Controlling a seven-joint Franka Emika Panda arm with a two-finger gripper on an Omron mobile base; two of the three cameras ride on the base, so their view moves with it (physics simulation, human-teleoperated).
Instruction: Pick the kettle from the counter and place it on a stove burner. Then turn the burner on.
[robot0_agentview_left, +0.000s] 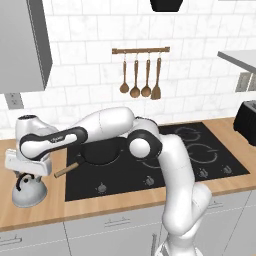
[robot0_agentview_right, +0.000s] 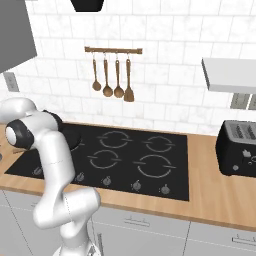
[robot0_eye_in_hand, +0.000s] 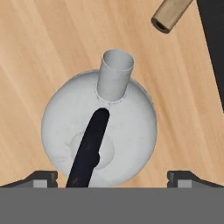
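The silver-grey kettle (robot0_agentview_left: 29, 192) stands upright on the wood-grain counter (robot0_agentview_left: 35, 216) left of the black cooktop (robot0_agentview_left: 200, 150). My gripper (robot0_agentview_left: 27, 175) hangs just above its black arched handle (robot0_agentview_left: 20, 181). From the hand view, I look straight down on the kettle (robot0_eye_in_hand: 131, 118), its spout (robot0_eye_in_hand: 114, 74) pointing up the frame and its handle (robot0_eye_in_hand: 89, 146) running toward the bottom. The gripper (robot0_eye_in_hand: 112, 176) is open, its fingertips (robot0_eye_in_hand: 41, 177) wide apart on either side of the kettle's body, holding nothing. The stove burners (robot0_agentview_right: 155, 166) are bare rings on the glass.
A black frying pan (robot0_agentview_left: 102, 152) sits on the cooktop's left burner under my arm, its wooden handle (robot0_agentview_left: 67, 169) reaching toward the kettle (robot0_eye_in_hand: 168, 15). A black toaster (robot0_agentview_right: 239, 147) stands on the counter at the far right. Wooden utensils (robot0_agentview_left: 140, 80) hang on the tiled wall.
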